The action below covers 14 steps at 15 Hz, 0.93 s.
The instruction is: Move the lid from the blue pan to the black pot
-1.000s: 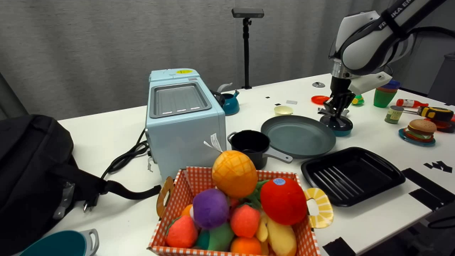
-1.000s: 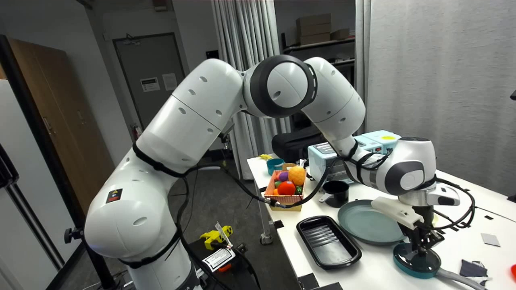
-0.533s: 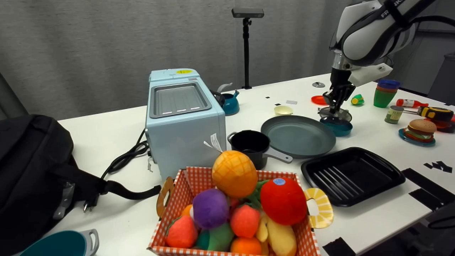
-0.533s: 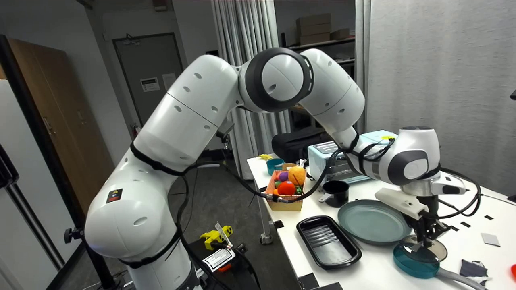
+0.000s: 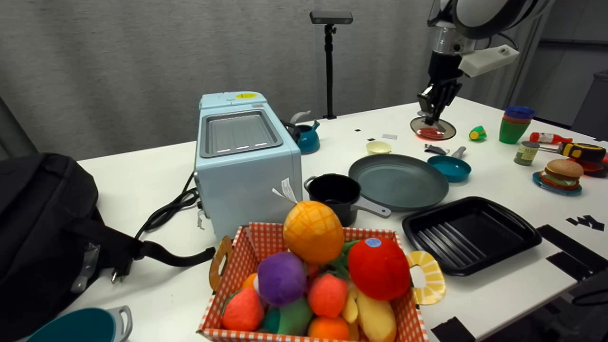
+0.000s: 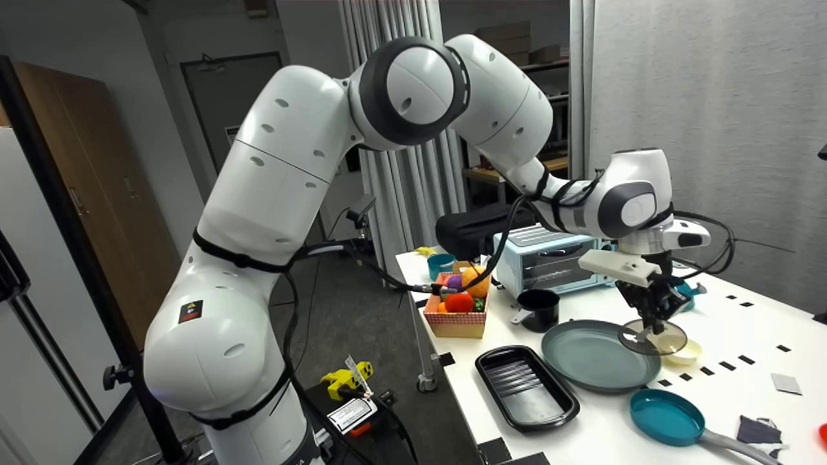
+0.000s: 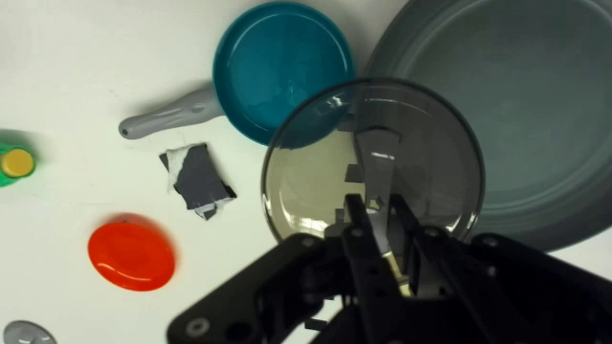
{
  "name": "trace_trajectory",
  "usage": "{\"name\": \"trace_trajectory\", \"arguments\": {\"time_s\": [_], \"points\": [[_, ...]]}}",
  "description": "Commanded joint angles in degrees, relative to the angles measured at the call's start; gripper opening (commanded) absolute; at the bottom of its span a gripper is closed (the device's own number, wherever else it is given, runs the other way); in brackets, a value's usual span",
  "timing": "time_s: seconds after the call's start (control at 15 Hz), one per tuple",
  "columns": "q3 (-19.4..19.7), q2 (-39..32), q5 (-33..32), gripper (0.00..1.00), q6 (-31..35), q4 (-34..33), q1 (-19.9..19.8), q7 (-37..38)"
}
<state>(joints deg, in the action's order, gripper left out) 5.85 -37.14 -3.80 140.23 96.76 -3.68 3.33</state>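
In an exterior view, upper right: hand [image 5: 430, 121] gripping lid [image 5: 433, 129] above table [image 5: 498, 183] | blue pan [image 5: 450, 168], black pot [image 5: 334, 195] uncovered | can label [image 5: 526, 155], right: too small to read

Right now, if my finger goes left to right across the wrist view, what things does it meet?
Green-and-yellow toy → red dish → blue pan → see-through lid → large grey frying pan.

wrist view facing down, close over the lid [image 7: 401, 165]; both exterior views farther back, slanted, sharing the table [image 5: 503, 183]
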Motion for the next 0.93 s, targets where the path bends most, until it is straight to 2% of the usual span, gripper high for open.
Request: {"name": "trace_trajectory", "arguments": {"time_s": [0.0,0.33,0.87], "points": [[-1.87,4.0,-0.97,0.04,-0.15,3.78,2.57,-1.02],[-5.11,4.62,-0.5,0.04,-0.64,5.49,6.01,-1.09],[-8.21,2.54,-1.14,0.04,-1.2,4.02,11.31,-0.54]]}}
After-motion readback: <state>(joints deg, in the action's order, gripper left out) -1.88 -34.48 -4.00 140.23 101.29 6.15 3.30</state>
